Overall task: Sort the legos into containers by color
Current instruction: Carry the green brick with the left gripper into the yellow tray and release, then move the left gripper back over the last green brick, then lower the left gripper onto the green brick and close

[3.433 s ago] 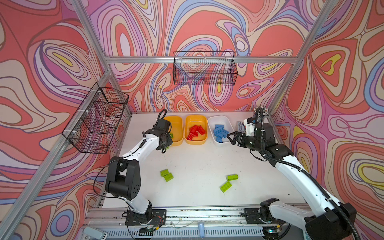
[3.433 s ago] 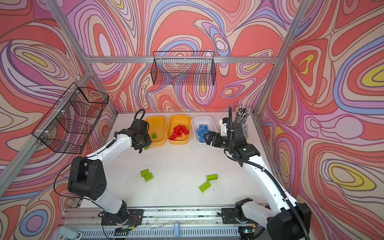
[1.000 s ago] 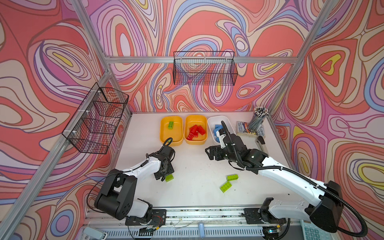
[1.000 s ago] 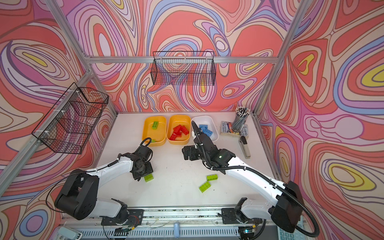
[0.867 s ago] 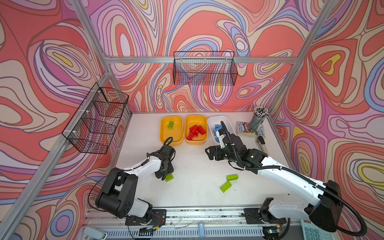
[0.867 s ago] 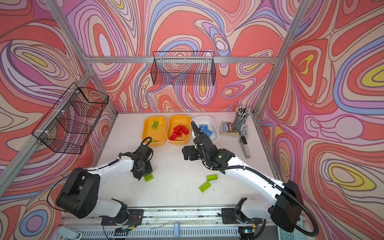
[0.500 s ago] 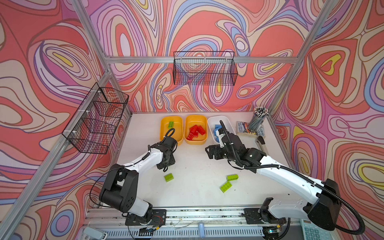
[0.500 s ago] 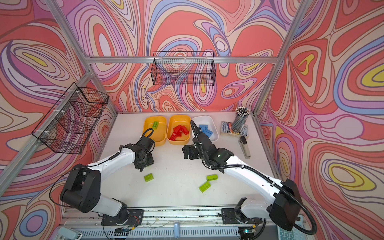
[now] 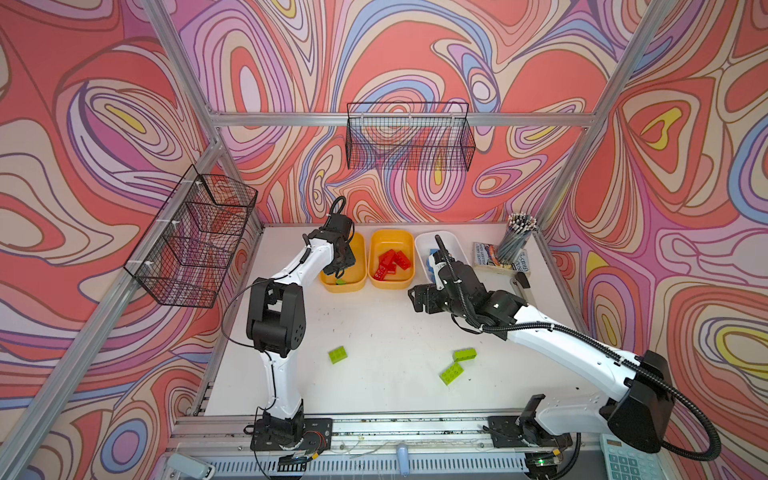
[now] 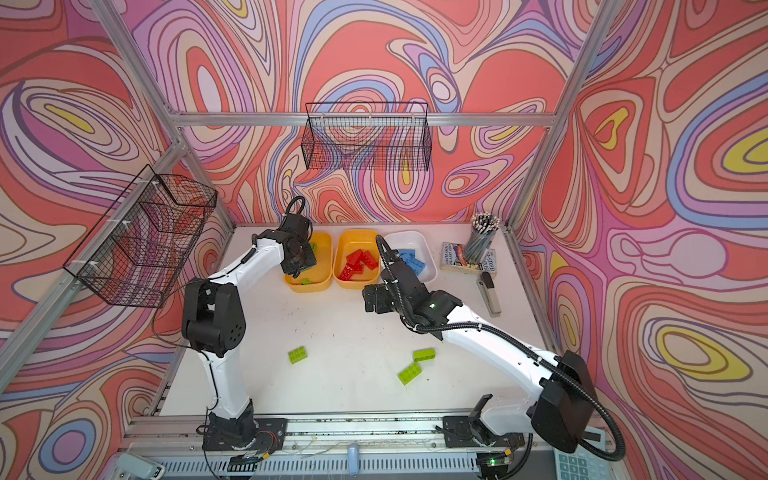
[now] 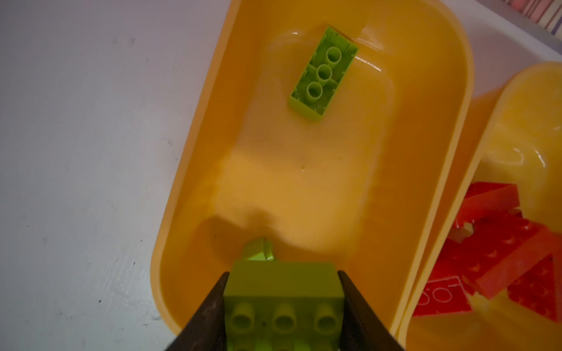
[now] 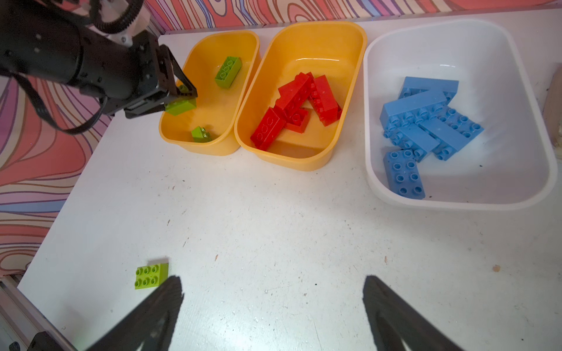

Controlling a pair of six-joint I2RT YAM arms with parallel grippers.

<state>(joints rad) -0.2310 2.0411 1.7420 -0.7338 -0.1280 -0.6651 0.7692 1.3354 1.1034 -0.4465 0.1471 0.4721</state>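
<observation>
Left gripper (image 11: 282, 273) clamped on a lime green brick (image 11: 281, 293) above the left yellow tub (image 11: 197, 158)
Right gripper (image 12: 272, 281) hangs with jaws wide apart over the white table (image 12: 273, 212), where three loose green bricks (image 9: 338, 354) (image 9: 464, 354) (image 9: 452, 372) lie

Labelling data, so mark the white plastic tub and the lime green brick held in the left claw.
white plastic tub (image 12: 511, 146), right wrist view, bare inner floor.
held lime green brick (image 11: 282, 279), left wrist view, its smooth side face.
</observation>
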